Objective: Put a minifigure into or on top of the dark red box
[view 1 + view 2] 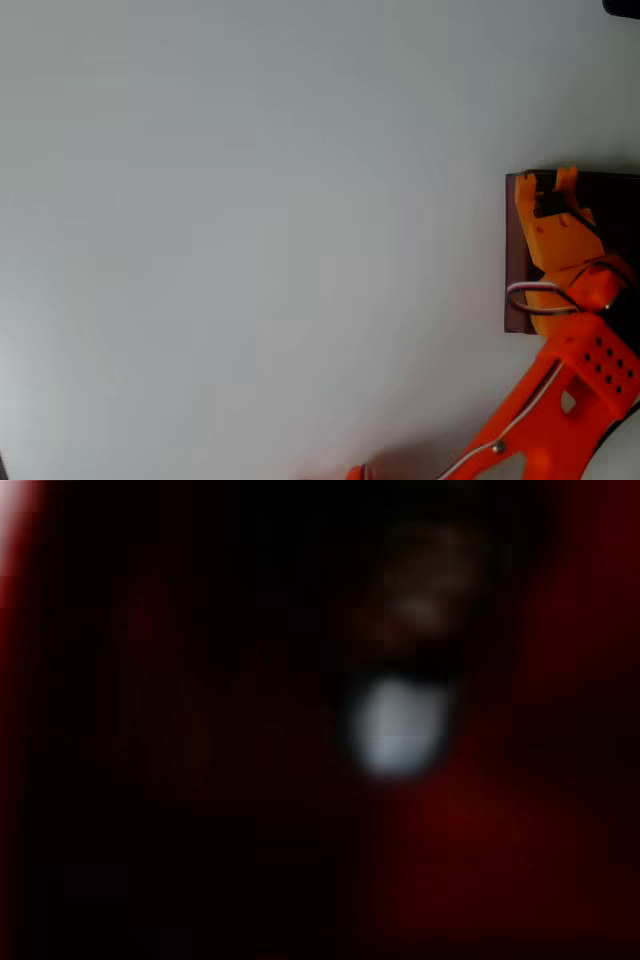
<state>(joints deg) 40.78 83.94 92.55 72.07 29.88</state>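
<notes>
Wrist view: we're right up against blurred dark red and near-black; a pale bluish-white blob sits a little right of centre, and we cannot tell what it is.
Arm: in the overhead view we see the orange plastic robot arm [585, 375] coming up from the bottom right, its base end cut off by the frame's lower edge.
Gripper: the orange two-finger gripper [545, 186] reaches over the box's upper left corner, fingertips at the top wall.
Pincer state: the two tips stand slightly apart and are opening; we see no figure held between them.
Minifigure: no toy minifigure can be made out; the dark speck over the box's inside is the gripper's camera.
Box: the dark red rectangular box with a very dark inside [516, 250] is cut off by the right edge; the arm hides much of it.
Table: the plain pale grey table surface [250, 240] stretches wide open to the left of the box.
</notes>
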